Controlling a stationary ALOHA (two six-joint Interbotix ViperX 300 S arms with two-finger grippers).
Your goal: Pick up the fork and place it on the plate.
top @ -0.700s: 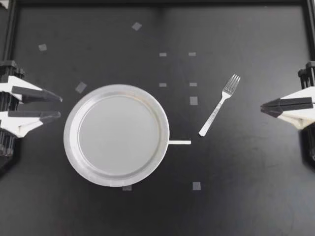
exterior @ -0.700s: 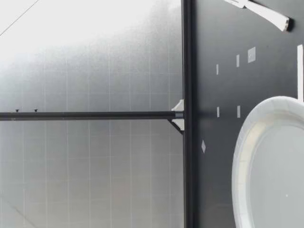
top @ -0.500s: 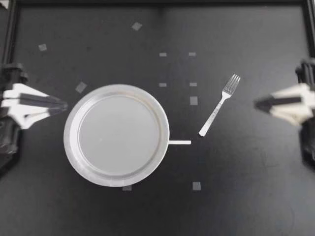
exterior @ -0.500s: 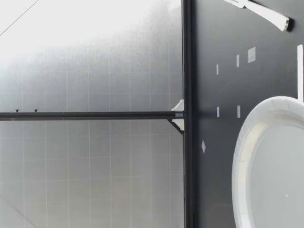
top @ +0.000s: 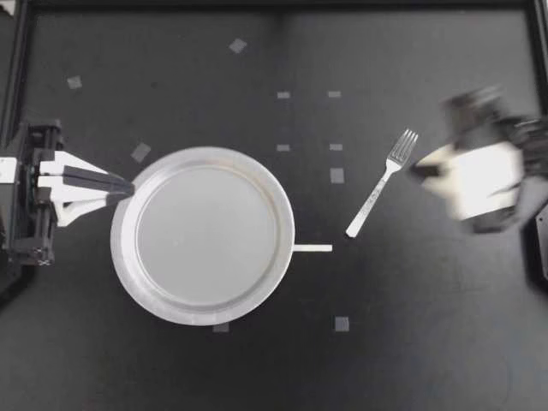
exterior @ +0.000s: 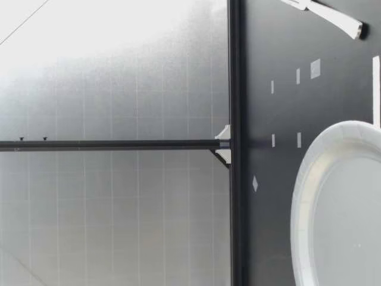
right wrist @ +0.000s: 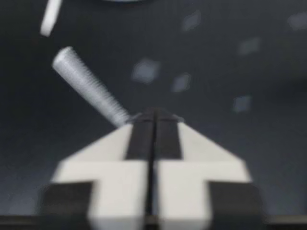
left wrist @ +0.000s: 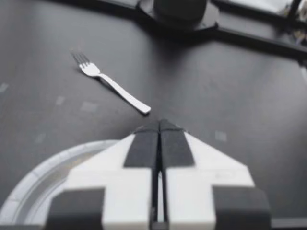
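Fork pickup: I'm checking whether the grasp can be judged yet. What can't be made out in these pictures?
Top view: my right gripper is blurred beside the fork; whether it touches the tines cannot be told.
Right wrist view: the fork's tines are hidden under the gripper itself; only the handle shows.
Low view: the fork's head is cut off by the edge, much of the plate too; neither gripper shows.

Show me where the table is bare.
Top view: the broad table strip above the plate and fork holds only tape marks, as does the corner below the fork, right of the plate. Crowded: my right claw beside the fork's tines, my left claw at the plate's rim.
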